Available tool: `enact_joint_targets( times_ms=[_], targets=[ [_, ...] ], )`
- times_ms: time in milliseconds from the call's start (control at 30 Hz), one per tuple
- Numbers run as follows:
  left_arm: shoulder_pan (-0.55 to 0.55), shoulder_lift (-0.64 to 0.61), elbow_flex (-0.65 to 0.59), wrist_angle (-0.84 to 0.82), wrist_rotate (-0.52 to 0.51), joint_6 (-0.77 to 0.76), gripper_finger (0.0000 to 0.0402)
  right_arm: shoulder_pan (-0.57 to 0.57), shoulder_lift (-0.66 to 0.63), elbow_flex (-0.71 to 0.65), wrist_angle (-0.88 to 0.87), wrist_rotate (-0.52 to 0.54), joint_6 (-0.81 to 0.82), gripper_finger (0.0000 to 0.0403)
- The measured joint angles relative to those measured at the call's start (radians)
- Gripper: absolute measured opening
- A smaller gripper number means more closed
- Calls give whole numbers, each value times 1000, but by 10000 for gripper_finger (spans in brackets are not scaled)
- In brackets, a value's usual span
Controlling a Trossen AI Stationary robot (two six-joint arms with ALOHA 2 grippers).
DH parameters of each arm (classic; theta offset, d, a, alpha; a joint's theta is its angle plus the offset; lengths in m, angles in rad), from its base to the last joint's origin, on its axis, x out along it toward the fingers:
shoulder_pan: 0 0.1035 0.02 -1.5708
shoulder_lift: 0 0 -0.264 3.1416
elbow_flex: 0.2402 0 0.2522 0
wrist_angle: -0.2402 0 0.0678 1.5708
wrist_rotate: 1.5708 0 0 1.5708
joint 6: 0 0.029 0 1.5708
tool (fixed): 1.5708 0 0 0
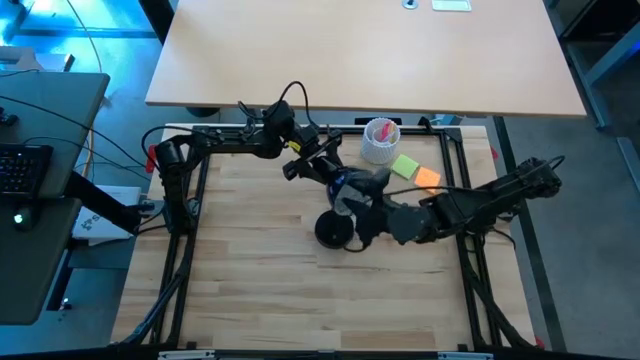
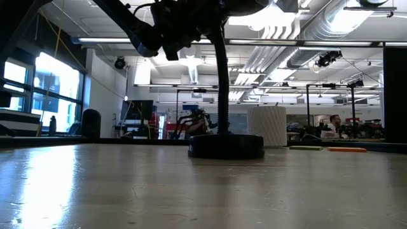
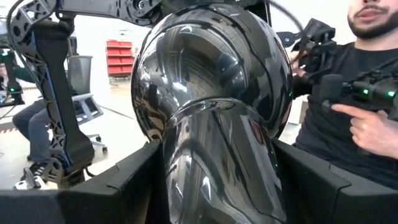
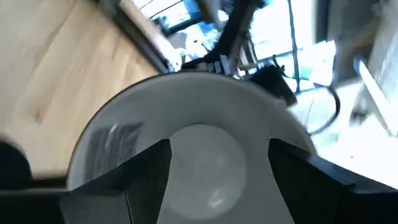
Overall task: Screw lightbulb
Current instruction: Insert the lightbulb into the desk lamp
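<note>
Both grippers meet over the middle of the wooden table (image 1: pixel 250 290) in the high view: the left gripper (image 1: pixel 329 171) reaches in from the far side, the right gripper (image 1: pixel 372 218) from the right, converging on the black desk lamp (image 1: pixel 335 228). Behind them stand a white ribbed cup (image 1: pixel 380 141) and green and orange sticky notes (image 1: pixel 415 172). The bulb itself cannot be made out from above.

At table level, the lamp's round base (image 2: pixel 226 145) and upright stem rise toward the dark arms overhead, the cup (image 2: pixel 267 126) just behind.

From the left wrist, that gripper's fingers (image 3: pixel 118 186) bracket the lamp's glossy black head (image 3: pixel 211 106), closed against its sides. A person's hand (image 3: pixel 373 127) shows beyond the table.

From the right wrist, the lightbulb (image 4: pixel 202 163) sits between the right gripper's (image 4: pixel 217 186) fingers, inside the lamp's white shade interior (image 4: pixel 186 106), its rounded end facing the camera, its long axis running away into the shade. A label inside the shade (image 4: pixel 115 146) is unreadable. Whether the fingers actually grip the bulb cannot be told.
</note>
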Motion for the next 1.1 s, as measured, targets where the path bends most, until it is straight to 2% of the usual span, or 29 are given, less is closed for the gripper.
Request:
enact_joint_targets(
  times_ms=[167, 333, 567, 733, 800, 900, 1100],
  targets=[
    [0, -1, 0, -3, -3, -7, 264, -26, 0, 0, -60, -64, -138, 268],
    [3, -1, 0, -9, -9, -14, 264, -65, 0, 0, -66, -84, -55, 268],
    [3, -1, 0, -12, -19, -18, 264, -96, 0, 2, -38, -90, 318, 268],
    [3, -1, 0, -12, -21, -18, 264, -118, 0, 2, -7, -80, 812, 268],
    [2, -1, 0, -12, -22, -18, 264, -119, 0, 2, 12, -73, 961, 268],
    [2, -1, 0, -11, -21, -14, 264, -106, -1, 0, 54, -59, 973, 268],
    [1, -2, 1, -6, 12, -4, 264, -52, -17, -1, 106, -45, 839, 267]
  ],
)
